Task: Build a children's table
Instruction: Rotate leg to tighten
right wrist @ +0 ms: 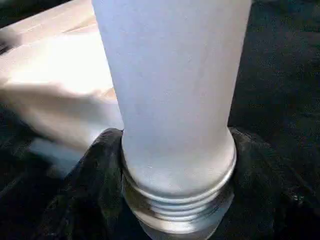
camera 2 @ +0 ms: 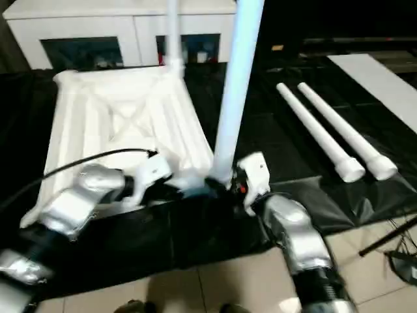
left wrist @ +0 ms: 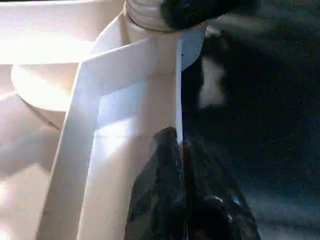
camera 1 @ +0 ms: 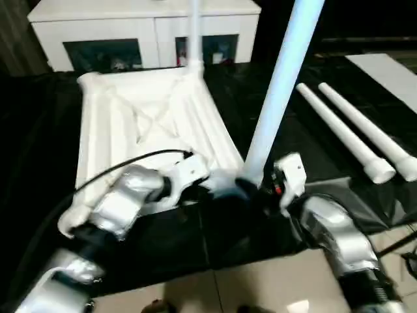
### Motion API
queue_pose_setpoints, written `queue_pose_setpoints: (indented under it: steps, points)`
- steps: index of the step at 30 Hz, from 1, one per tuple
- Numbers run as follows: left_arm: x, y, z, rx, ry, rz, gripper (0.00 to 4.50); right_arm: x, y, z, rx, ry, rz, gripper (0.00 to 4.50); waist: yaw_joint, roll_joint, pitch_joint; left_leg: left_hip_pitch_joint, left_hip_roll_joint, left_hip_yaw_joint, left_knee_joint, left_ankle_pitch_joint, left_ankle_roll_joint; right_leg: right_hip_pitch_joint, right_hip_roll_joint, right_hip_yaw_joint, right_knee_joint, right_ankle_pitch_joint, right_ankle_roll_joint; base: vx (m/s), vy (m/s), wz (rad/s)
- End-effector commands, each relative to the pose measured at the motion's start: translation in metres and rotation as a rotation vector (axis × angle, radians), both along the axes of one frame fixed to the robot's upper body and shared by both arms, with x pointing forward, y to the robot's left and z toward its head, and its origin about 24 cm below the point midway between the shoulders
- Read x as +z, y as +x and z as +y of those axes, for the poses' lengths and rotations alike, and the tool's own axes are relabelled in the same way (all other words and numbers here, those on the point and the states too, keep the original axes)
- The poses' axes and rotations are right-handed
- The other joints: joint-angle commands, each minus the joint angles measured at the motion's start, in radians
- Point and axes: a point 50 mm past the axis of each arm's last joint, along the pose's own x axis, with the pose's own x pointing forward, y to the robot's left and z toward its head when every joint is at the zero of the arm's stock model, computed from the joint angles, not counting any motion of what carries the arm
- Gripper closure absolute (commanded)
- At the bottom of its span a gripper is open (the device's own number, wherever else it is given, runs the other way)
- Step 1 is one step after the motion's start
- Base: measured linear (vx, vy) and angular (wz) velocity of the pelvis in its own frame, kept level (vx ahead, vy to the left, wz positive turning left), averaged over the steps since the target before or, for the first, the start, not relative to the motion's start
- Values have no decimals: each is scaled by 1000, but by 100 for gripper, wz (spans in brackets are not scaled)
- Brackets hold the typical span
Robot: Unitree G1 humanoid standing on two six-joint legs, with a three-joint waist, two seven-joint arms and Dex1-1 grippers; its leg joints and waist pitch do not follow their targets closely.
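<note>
The white tabletop (camera 1: 150, 124) lies upside down on black cloth, ribbed underside up. One white leg (camera 1: 194, 32) stands upright in its far right corner socket. A second leg (camera 1: 280, 85) is held upright at the near right corner, its threaded end (right wrist: 177, 200) low between black fingers (right wrist: 85, 185). My right gripper (camera 1: 251, 189) is shut on the base of this leg. My left gripper (camera 1: 218, 186) is shut on the tabletop's thin rim (left wrist: 177, 90) beside that corner, its fingers (left wrist: 165, 200) pinching the edge. Two loose legs (camera 1: 339, 130) (camera 1: 368, 130) lie side by side on the cloth to the right.
A white cabinet with dark glass doors (camera 1: 143, 32) stands behind the tabletop. A flat white board (camera 1: 391, 72) lies at the far right. Light floor tiles (camera 1: 273, 287) begin at the cloth's near edge. A black cable (camera 1: 124, 166) arcs over my left forearm.
</note>
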Motion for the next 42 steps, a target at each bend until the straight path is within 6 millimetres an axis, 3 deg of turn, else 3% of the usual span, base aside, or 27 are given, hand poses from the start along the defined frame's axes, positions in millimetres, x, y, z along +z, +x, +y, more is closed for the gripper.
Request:
queue_pose_setpoints:
  steps: [1, 6, 12, 15, 16, 21, 23, 24, 28, 31, 32, 33, 36, 37, 39, 41, 42]
  points:
    - [1, 8, 2, 91, 2, -19, 450, 2, 6, 3, -84, 21, -15, 178, -1, -3, -70, 33, 44, -22, -79, -411, -27, 35, -55, 34, -76, -443, -185, 0, 0, 0]
    - [-1, 26, -26, 376, -78, -33, 450, -1, 16, 43, -299, 97, -1, 178, -7, -4, -69, 40, 40, -21, -77, -439, -30, 23, -52, 31, -89, -487, -161, 0, 0, 0]
    - [0, 25, -36, 342, -90, -45, 450, -1, 16, 56, -289, 101, -16, 178, -1, -4, -74, 28, 41, -20, -81, -387, -3, 34, -51, 33, -82, -415, -150, 0, 0, 0]
    - [0, 24, -35, 325, -85, -47, 450, 0, 17, 48, -318, 93, -41, 178, 0, -4, -74, 27, 41, -18, -80, -373, 6, 35, -51, 34, -80, -396, -157, 0, 0, 0]
    - [-1, 24, -34, 321, -83, -46, 450, 1, 18, 44, -335, 104, -47, 143, 0, -3, -74, 28, 41, -18, -80, -373, 8, 35, -52, 34, -80, -397, -158, 0, 0, 0]
    - [-1, 24, -34, 309, -79, -46, 450, 4, 19, 35, -363, 122, -75, 98, -1, 1, -71, 29, 41, -19, -82, -397, 7, 33, -50, 33, -85, -415, -153, 0, 0, 0]
    - [-2, 23, -35, 297, -78, -42, 450, 7, 18, 30, -382, 108, -97, 74, -10, -3, -73, 18, 40, -25, -86, -399, 1, 43, -49, 29, -80, -419, -144, 0, 0, 0]
    - [-2, 23, -35, 296, -79, -41, 450, 8, 18, 29, -383, 106, -98, 65, -13, -3, -72, 17, 39, -24, -86, -398, 2, 41, -49, 29, -81, -418, -143, 0, 0, 0]
    - [-2, 24, -37, 287, -78, -63, 450, 17, 12, 18, -403, 88, -159, 54, -11, -4, -73, 27, 40, -18, -81, -385, 17, 33, -50, 34, -86, -418, -152, 0, 0, 0]
    - [2, 27, -36, 318, -111, -88, 450, 23, 3, 9, -412, 109, -197, 54, -9, 5, -73, 25, 40, -19, -83, -388, 17, 36, -47, 32, -86, -415, -147, 0, 0, 0]
    - [2, 27, -36, 318, -111, -88, 450, 23, 3, 9, -412, 109, -197, 54, -9, 1, -73, 23, 40, -19, -83, -390, 18, 37, -47, 32, -88, -417, -144, 0, 0, 0]
    - [14, 32, -33, 355, -195, -112, 423, 26, -2, 5, -418, 104, -215, 51, -11, 0, -73, 22, 40, -21, -85, -395, 16, 38, -49, 31, -86, -426, -147, 0, 0, 0]
    - [28, 36, -25, 386, -255, -157, 403, 29, -8, 2, -424, 95, -234, 50, -10, 8, -79, 20, 41, -21, -83, -390, 17, 37, -47, 30, -84, -385, -163, 0, 0, 0]
    - [43, 40, -13, 421, -290, -223, 387, 29, -10, 0, -440, 95, -230, 50, -11, 14, -79, 21, 41, -23, -83, -393, 17, 38, -46, 30, -81, -374, -170, 0, 0, 0]
    - [50, 41, -6, 438, -299, -253, 380, 29, -11, -1, -444, 100, -224, 50, -14, 12, -79, 19, 44, -23, -85, -396, 15, 41, -46, 29, -78, -352, -176, 0, 0, 0]
    - [67, 45, 20, 508, -286, -331, 365, 28, -11, -2, -438, 85, -211, 50, -16, 16, -77, 26, 43, -23, -84, -420, 7, 37, -43, 29, -78, -370, -173, 0, 0, 0]
    - [68, 45, 22, 513, -284, -333, 354, 28, -11, -2, -438, 84, -210, 50, -16, 16, -77, 25, 41, -22, -83, -415, 6, 37, -43, 29, -78, -369, -172, 0, 0, 0]
